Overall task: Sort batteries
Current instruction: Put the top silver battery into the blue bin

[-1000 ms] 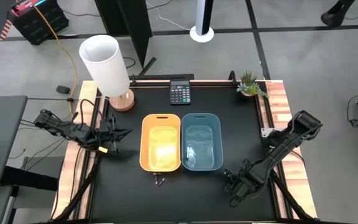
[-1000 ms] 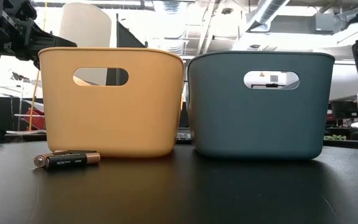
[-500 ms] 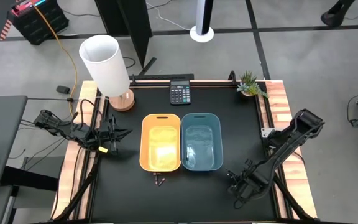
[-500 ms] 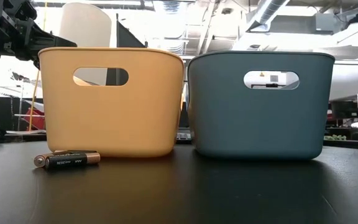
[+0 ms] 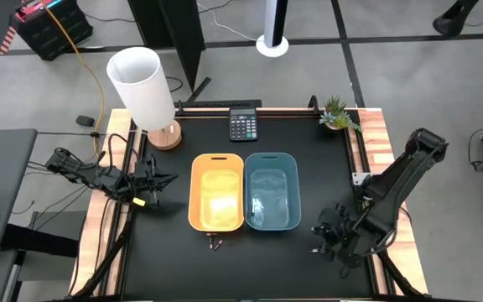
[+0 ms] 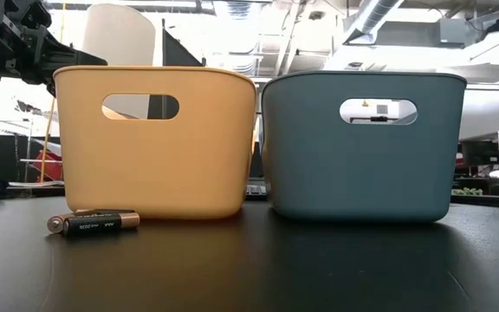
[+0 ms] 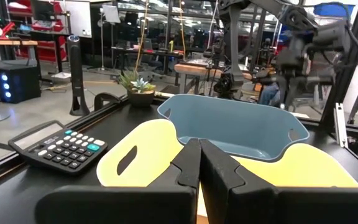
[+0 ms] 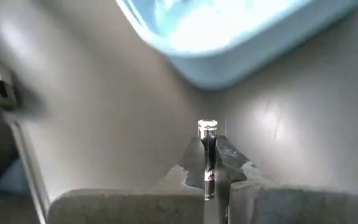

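Two slim batteries point(image 6: 93, 223), the front one dark with a coppery end, lie on their sides on the black table in front of the yellow bin point(image 6: 156, 143). They also show in the high view point(image 5: 216, 243). My right gripper point(image 5: 324, 241) is near the table's front right, beside the blue bin point(image 5: 272, 190), shut on a slim silvery battery point(image 8: 207, 155). My left gripper point(image 7: 199, 163) is shut and empty at the table's left edge point(image 5: 153, 189), left of the yellow bin. My right gripper pinches the silvery battery between its two fingers point(image 8: 229, 163). The battery lies along the fingers, and its capped end point(image 8: 207, 129) sticks out past the fingertips toward the blue bin. That end touches nothing; the rest is hidden between the fingers.
The yellow bin point(image 5: 216, 191) and blue bin stand side by side mid-table. A black calculator point(image 5: 242, 126) lies at the far edge, a small plant point(image 5: 338, 113) at the far right corner, and a white lamp point(image 5: 141, 84) at the far left corner.
My right arm has swung a little toward the table's right edge, its elbow rising, and it has nearly left the low view. The batteries on the table and the bins have stayed put.
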Tool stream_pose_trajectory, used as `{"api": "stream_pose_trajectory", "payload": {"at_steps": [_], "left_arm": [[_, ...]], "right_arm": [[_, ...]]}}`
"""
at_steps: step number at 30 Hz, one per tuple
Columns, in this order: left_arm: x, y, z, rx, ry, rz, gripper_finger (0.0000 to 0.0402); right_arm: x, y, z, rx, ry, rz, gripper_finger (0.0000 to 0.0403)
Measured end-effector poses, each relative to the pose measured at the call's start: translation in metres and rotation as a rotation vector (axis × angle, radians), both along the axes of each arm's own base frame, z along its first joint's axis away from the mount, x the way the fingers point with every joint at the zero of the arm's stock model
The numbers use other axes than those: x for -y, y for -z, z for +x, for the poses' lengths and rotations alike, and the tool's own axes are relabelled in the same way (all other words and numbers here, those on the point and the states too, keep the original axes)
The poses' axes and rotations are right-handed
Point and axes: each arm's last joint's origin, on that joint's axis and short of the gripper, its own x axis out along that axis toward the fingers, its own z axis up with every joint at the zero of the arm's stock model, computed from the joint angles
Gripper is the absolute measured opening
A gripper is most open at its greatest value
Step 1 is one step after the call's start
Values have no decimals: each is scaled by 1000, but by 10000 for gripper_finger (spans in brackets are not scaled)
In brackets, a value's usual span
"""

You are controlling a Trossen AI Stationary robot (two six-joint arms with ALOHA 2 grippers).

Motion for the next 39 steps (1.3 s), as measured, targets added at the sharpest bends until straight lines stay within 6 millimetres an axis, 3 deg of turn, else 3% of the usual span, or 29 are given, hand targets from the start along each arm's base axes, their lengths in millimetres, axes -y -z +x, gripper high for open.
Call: {"api": "stream_pose_trajectory", "payload": {"at_steps": [6,17,27,32,39], "left_arm": [[0,0,0,0,0,0,0],[0,0,0,0,0,0,0],[0,0,0,0,0,0,0],[0,0,0,-1,0,-1,0],[0,0,0,-2,1,-4,0]], "right_arm": [[17,-24,3,192,-25,-106,13],[60,-45,60,314,-124,-365,13],[108,-24,96,151,-144,-362,17],[120,-7,110,68,-135,-361,67],[128,-1,114,39,-112,-366,182]]}}
